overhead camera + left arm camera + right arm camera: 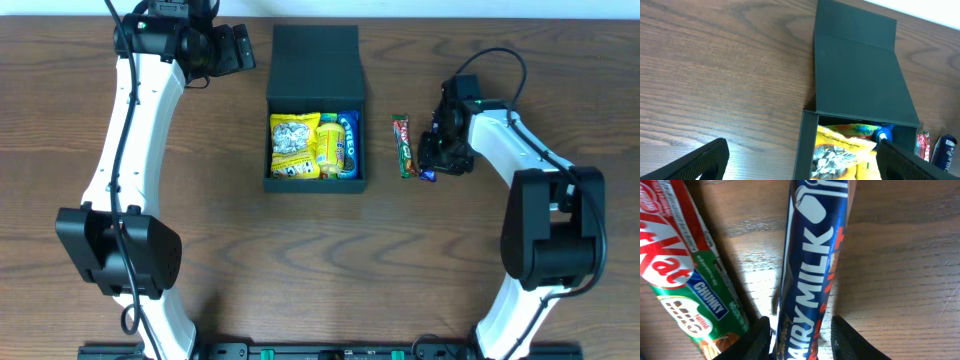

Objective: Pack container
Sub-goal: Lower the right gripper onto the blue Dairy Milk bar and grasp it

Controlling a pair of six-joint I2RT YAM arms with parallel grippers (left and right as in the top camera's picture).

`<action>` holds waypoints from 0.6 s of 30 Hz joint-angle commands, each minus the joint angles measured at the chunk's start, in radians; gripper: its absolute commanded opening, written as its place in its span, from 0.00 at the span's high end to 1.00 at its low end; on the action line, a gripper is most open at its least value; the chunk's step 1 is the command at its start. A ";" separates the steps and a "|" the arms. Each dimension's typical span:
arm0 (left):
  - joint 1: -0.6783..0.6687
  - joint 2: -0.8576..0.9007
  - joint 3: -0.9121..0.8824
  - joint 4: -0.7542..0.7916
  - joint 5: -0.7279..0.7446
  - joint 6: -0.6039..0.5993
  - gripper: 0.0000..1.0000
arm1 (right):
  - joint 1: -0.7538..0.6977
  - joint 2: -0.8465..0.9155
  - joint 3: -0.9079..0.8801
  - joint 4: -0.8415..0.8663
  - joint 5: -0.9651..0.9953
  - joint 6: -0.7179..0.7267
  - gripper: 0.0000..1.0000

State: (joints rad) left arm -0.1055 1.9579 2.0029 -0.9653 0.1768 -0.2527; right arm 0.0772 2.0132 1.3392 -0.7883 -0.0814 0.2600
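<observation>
The dark green container (315, 182) stands open at the table's middle, with its flap lid (860, 70) laid back. Inside lie yellow snack packets (296, 146) and a blue packet (350, 140). A KitKat Chunky bar (404, 146) lies on the wood right of the box. Just beyond it, my right gripper (436, 160) is low over the table, open around a blue Dairy Milk bar (812, 275); the bar runs up between its fingers (759, 341). My left gripper (236, 47) hovers open and holding nothing behind the box's left rear corner. Its fingers (697, 162) are clear of the box wall (806, 145).
The brown wooden table (210, 230) carries only the box and the two bars. The white left arm (130, 150) runs down the left side. The right arm (530, 170) bends in from the lower right.
</observation>
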 commanded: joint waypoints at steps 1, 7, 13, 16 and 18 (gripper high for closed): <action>0.000 0.005 0.005 -0.003 0.000 0.021 0.05 | 0.010 0.030 -0.008 0.000 0.013 0.016 0.61; 0.000 0.005 0.005 -0.002 0.000 0.022 0.05 | 0.010 0.030 -0.008 0.003 0.013 0.017 0.79; 0.000 0.005 0.005 -0.002 0.000 0.021 0.05 | 0.009 0.029 -0.006 0.004 0.002 0.025 0.87; 0.000 0.005 0.005 -0.002 0.000 0.021 0.05 | 0.009 0.029 0.011 -0.002 -0.006 0.025 0.90; 0.000 0.005 0.005 -0.002 0.000 0.021 0.05 | 0.009 0.028 0.038 -0.018 -0.018 0.024 0.93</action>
State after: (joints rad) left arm -0.1055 1.9579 2.0029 -0.9653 0.1768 -0.2493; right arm 0.0772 2.0228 1.3430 -0.7944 -0.0818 0.2745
